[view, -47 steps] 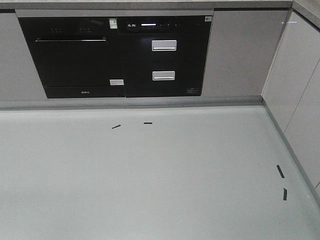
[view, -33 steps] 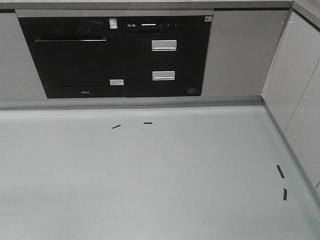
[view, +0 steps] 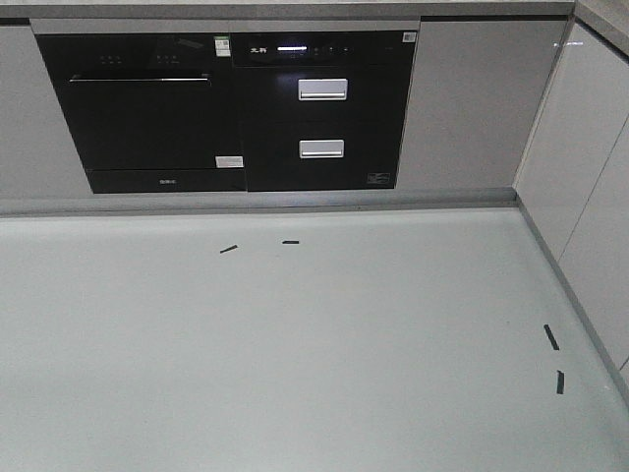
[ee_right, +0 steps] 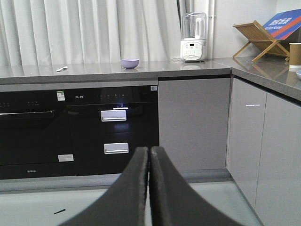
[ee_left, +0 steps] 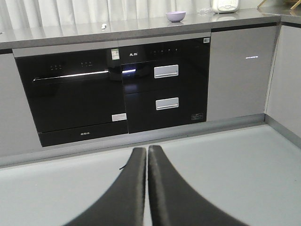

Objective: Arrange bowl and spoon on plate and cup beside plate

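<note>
The lavender bowl (ee_right: pixel 130 63) sits on the grey countertop (ee_right: pixel 94 73) above the black appliances, and it shows as well in the left wrist view, bowl (ee_left: pixel 175 16). The pale spoon (ee_right: pixel 61 68) lies on the same counter further left, spoon (ee_left: pixel 104 26). On the side counter at the right edge stands the brown cup (ee_right: pixel 295 55), with a sliver of the pale blue plate (ee_right: pixel 298 74) just below it. My left gripper (ee_left: pixel 147 149) and right gripper (ee_right: pixel 149 149) are both shut on nothing, low over the floor and far from the counter. The front view shows none of these.
A black oven (view: pixel 147 108) and drawer unit (view: pixel 322 113) fill the cabinet front. A white blender (ee_right: pixel 193 37) and a wooden rack (ee_right: pixel 261 40) stand on the counter. Grey cabinets (view: pixel 580 177) wall the right side. Black tape marks (view: pixel 228 249) dot the pale floor.
</note>
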Robot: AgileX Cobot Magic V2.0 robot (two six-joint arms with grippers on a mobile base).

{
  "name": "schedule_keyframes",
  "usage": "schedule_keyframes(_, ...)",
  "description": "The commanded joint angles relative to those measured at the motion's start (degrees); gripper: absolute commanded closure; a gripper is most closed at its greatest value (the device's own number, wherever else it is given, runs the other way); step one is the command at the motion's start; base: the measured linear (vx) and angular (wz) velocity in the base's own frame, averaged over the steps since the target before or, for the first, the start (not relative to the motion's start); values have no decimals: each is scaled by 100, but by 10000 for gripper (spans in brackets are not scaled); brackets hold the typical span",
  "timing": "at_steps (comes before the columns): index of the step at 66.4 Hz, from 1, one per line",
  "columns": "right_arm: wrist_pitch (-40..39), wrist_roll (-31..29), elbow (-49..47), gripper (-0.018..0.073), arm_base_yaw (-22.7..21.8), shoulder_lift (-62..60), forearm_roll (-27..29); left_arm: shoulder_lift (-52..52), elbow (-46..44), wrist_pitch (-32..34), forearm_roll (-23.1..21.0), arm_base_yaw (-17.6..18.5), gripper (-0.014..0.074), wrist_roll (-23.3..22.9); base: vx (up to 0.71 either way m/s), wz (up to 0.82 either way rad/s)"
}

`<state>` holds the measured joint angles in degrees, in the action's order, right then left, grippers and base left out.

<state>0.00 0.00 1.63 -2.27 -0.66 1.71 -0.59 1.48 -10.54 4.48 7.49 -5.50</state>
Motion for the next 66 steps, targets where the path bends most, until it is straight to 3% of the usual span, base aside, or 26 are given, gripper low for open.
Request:
schedule_keyframes(1, -391, 0, 20, 562, -29, -44, -17, 39, -44, 403, -16, 4, 603, -77, 0, 0)
schedule_keyframes(66, -391, 0, 20, 562, -29, -44, -17, 39, -44, 403, -16, 4, 603, -77, 0, 0)
